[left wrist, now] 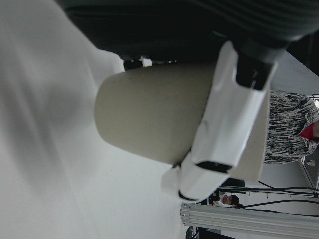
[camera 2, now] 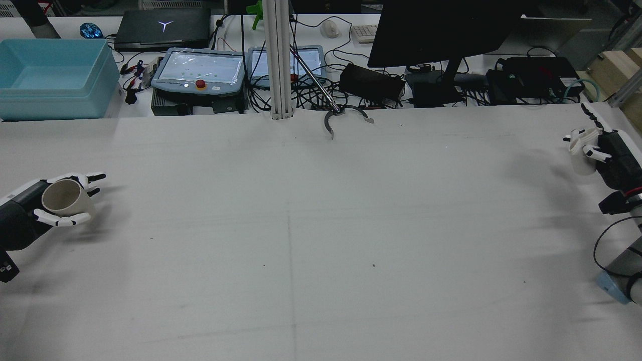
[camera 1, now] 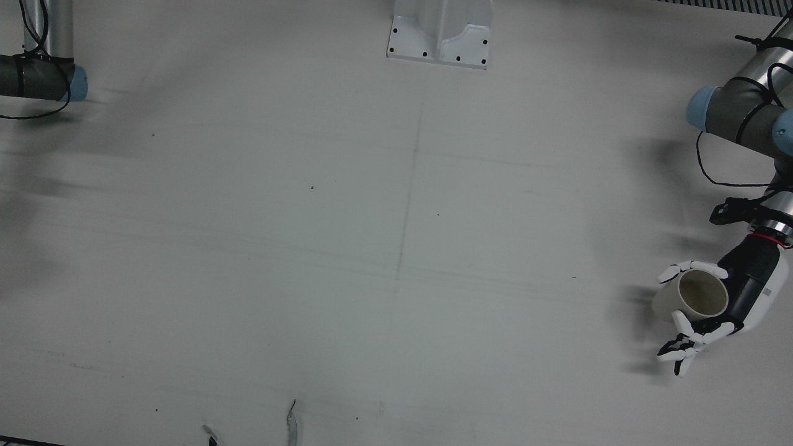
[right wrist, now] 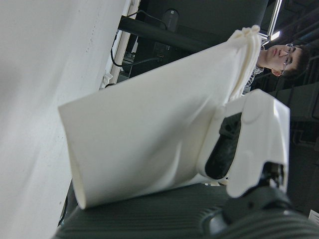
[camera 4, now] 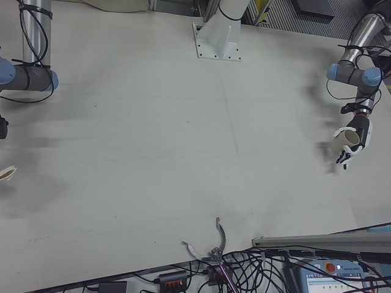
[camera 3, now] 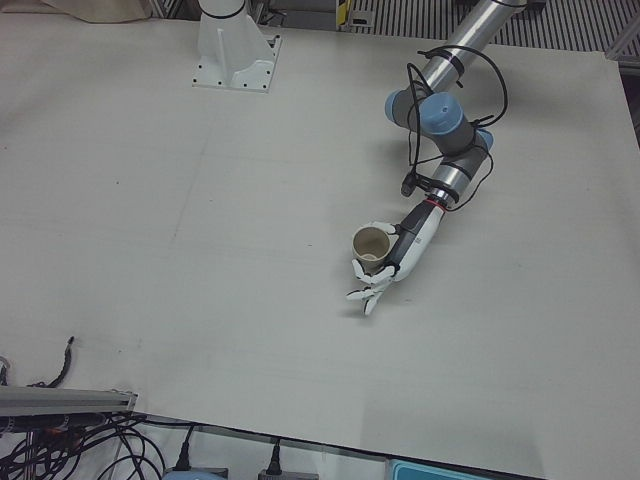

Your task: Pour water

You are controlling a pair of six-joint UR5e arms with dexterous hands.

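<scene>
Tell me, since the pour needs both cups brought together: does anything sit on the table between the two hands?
Nothing visible does. The left hand holds a beige cup at one side, the right hand a white cup at the other, and the table between them shows only bare surface.

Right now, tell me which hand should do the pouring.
Probably the right hand: its white cup has a pinched spout-like rim. The left hand holds a round beige cup, mouth up, suited to receive.

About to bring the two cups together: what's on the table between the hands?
Nothing: in the rear view, bare table separates the left hand, holding a beige paper cup, from the right hand, holding a white cup.
</scene>
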